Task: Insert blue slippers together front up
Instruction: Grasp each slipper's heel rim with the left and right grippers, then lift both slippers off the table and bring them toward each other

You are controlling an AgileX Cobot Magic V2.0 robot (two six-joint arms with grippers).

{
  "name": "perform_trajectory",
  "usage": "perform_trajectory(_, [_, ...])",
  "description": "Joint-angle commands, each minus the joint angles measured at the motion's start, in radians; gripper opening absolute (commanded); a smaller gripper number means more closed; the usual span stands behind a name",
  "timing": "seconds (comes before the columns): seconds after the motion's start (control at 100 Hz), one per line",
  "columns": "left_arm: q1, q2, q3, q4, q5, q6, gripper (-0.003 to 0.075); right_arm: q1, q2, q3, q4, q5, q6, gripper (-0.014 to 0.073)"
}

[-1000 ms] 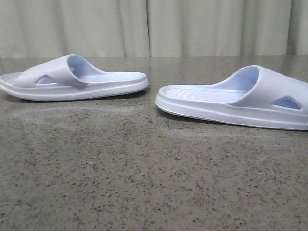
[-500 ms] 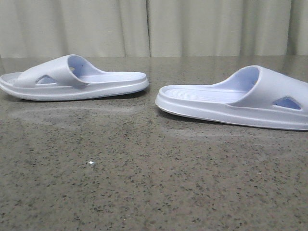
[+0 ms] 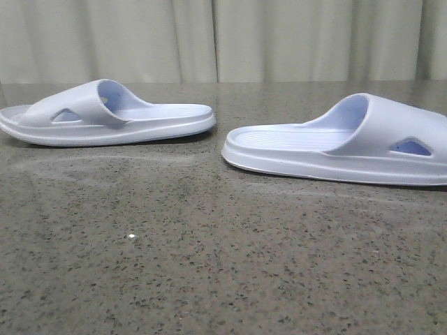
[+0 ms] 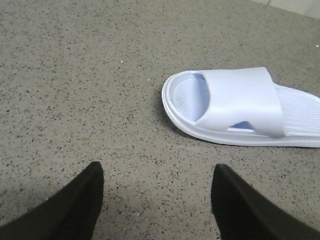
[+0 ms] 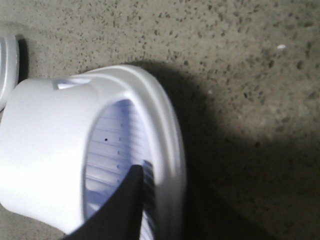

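Two pale blue slippers lie sole down on the table, heels toward each other. The left slipper (image 3: pixel 105 115) also shows in the left wrist view (image 4: pixel 240 107). My left gripper (image 4: pixel 157 170) is open and empty over bare table, short of that slipper's toe. The right slipper (image 3: pixel 335 150) fills the right wrist view (image 5: pixel 50 150). My right gripper (image 5: pixel 155 180) clamps its toe edge: one dark finger (image 5: pixel 130 195) lies on the ribbed footbed inside the strap, and the other finger is hidden beyond the rim. Neither gripper shows in the front view.
The speckled grey stone table (image 3: pixel 209 265) stretches in front of both slippers. A pale curtain (image 3: pixel 209 35) hangs behind the table's far edge. An edge of the left slipper (image 5: pixel 7 65) shows in the right wrist view.
The right slipper has shifted slightly left and its toe end has risen a little. The left slipper has not moved.
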Motion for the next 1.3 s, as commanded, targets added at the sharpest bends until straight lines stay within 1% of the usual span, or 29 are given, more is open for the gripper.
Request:
perform_trajectory(0.0, [-0.002,0.025,-0.045,-0.03,-0.049,0.002,0.0415,-0.005,-0.018,-0.036,0.052,0.046,-0.021,-0.0105])
perform_trajectory(0.17, [-0.002,0.151,-0.112,-0.055,-0.035,0.007,0.0415,-0.005,-0.018,-0.041,0.052,0.046,-0.021,-0.0099])
perform_trajectory(0.27, [-0.002,0.242,-0.158,-0.134,-0.013,0.06,0.0415,-0.005,-0.018,-0.041,0.052,0.046,-0.021,-0.0099])
perform_trajectory(0.34, [0.0,0.313,-0.191,-0.23,0.027,0.137,0.0415,-0.005,-0.018,-0.041,0.052,0.046,-0.021,-0.0099])
perform_trajectory(0.44, [0.029,0.425,-0.231,-0.423,0.101,0.285,0.0415,-0.005,-0.018,-0.041,0.052,0.046,-0.021,-0.0099])
perform_trajectory(0.52, [0.072,0.497,-0.252,-0.553,0.161,0.399,0.0415,-0.005,-0.018,-0.041,0.052,0.046,-0.021,-0.0099])
perform_trajectory(0.54, [0.089,0.525,-0.257,-0.606,0.177,0.441,0.0415,-0.005,-0.018,-0.041,0.052,0.046,-0.022,-0.0099])
perform_trajectory(0.65, [0.16,0.613,-0.261,-0.809,0.261,0.57,0.0415,-0.005,-0.018,-0.041,0.052,0.044,-0.035,-0.0099])
perform_trajectory(0.72, [0.194,0.667,-0.261,-0.887,0.315,0.641,0.0415,-0.005,-0.018,-0.041,0.052,0.044,-0.037,-0.0099])
perform_trajectory(0.85, [0.207,0.751,-0.292,-0.928,0.376,0.699,0.0415,-0.005,-0.018,-0.041,0.052,0.044,-0.037,-0.0099])
perform_trajectory(1.05, [0.205,0.852,-0.381,-0.942,0.447,0.699,0.0415,-0.005,-0.018,-0.041,0.052,0.044,-0.038,-0.0099])
perform_trajectory(1.2, [0.203,0.9,-0.409,-0.953,0.505,0.699,0.0414,-0.005,-0.018,-0.041,0.052,0.043,-0.039,-0.0099])
perform_trajectory(1.29, [0.185,0.926,-0.413,-0.955,0.516,0.699,0.0406,-0.005,-0.018,-0.041,0.052,0.041,-0.039,-0.0099])
